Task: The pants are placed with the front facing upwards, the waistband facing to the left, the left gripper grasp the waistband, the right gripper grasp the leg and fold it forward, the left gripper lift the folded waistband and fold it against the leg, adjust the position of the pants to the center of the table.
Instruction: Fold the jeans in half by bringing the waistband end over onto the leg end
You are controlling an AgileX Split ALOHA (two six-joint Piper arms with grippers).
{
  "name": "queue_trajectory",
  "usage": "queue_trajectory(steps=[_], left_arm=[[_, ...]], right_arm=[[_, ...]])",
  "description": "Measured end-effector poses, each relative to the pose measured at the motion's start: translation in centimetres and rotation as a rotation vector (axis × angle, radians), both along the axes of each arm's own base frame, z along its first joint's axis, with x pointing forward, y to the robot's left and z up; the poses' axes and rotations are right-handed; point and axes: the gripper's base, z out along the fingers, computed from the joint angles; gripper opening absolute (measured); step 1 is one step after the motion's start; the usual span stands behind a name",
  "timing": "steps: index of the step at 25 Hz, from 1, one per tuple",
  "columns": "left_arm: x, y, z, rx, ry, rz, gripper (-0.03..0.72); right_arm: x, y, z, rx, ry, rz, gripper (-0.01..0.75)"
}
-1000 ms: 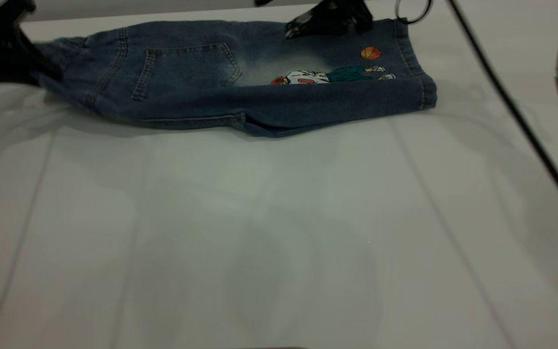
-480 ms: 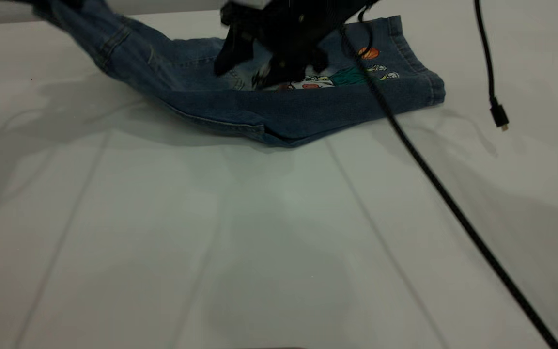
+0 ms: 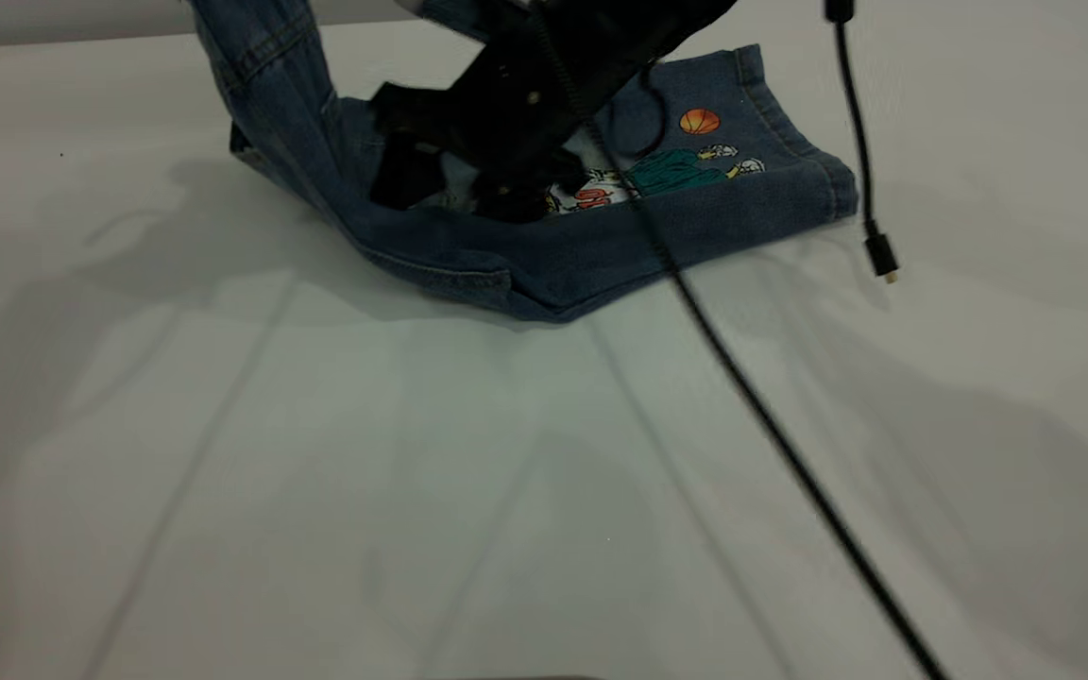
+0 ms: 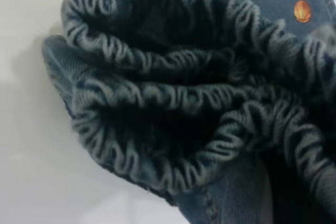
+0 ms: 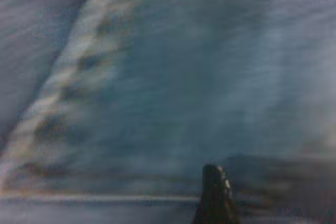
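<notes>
So the pants (image 3: 544, 227) sit at the far side of the surface (image 3: 412, 491), already doubled lengthwise, with the leg (image 3: 733, 179) lying flat toward the right, printed side up, basketball and cartoon figure showing; the waistband (image 4: 173, 103) end is hauled up off the surface at the left and runs out of the top of the exterior view. The left pincer itself isn't visible anywhere, but the left wrist view is full of bunched ruched elastic right up close, so my read is it's clamped on the waistband; can't actually see the fingers though. The right pincer (image 3: 454, 184) is down on the middle of the pants, near the print; whether it's open or closed I can't tell. What matters for the next bit: the long axis runs left to right, the cuff lies rightward of the raised waistband, so the left arm has to carry it that way and lay it onto the leg; the right arm is sitting right in that path.
</notes>
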Motion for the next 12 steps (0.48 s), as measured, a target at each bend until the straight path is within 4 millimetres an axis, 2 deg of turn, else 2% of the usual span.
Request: queue_trajectory(steps=[4,6,9,12], left_arm=[[-0.2,0.0,0.7,0.015,-0.022,-0.009,0.1],[-0.3,-0.1,1.0,0.015,-0.032,-0.013,0.1],[-0.6,-1.1,1.7,0.025,-0.062,-0.033,0.1],[-0.9,-3.1,2.1,0.03,-0.1,-0.069,0.1]], right_arm=[[2.2,-3.9,1.7,-0.031,-0.046,-0.059,0.435],[2.8,-5.4,1.8,-0.048,-0.051,-0.079,0.435],[2.6,-5.8,0.9,-0.068,-0.007,-0.073,0.435],[1.9,-5.0,-0.2,-0.071,0.032,-0.047,0.435]])
